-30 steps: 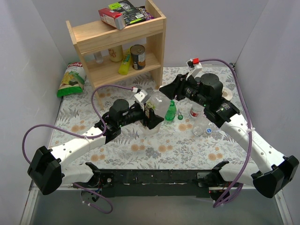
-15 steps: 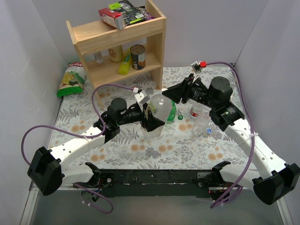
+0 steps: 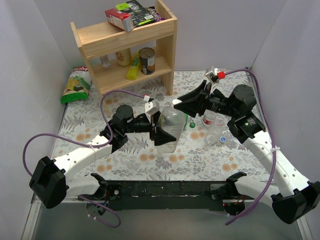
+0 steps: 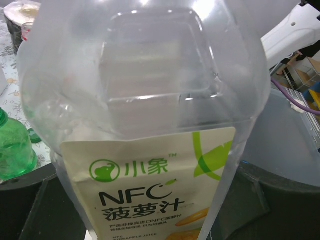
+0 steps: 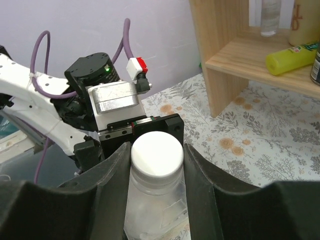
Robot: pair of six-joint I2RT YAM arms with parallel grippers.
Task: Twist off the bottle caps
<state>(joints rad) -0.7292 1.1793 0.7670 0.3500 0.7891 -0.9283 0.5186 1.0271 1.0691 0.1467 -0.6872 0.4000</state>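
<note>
Holds the large clear bottle [image 3: 171, 127] upright near the centre of the floral surface [image 3: 125, 160], with the left tool [image 3: 162, 131] closed on its labelled body. From the left wrist, shows little beyond that bottle's clear shoulder and cream label filling the view. Pinches the white cap [image 5: 156, 150] on top of the same bottle with the right tool [image 3: 176, 103], reaching in from 3 o'clock. From the right wrist, shows its two dark fingers [image 5: 115, 175] pressed against opposite sides of the cap, which sits on the neck.

Just beside the big bottle at 2 o'clock, partly hidden behind it, finds the small green bottle [image 3: 183, 120]; at 3 o'clock, lying loose on the surface, a green cap [image 3: 192, 125]. Farther out toward 3 o'clock, places the red-labelled bottle [image 3: 209, 118] and, near it at 5 o'clock, the slim clear bottle [image 3: 214, 134], with a blue cap [image 3: 223, 139] on the surface close by.

At 11 o'clock on the surface, sets a wooden shelf [image 3: 125, 30]; at 10 o'clock, a chip bag [image 3: 75, 86].
</note>
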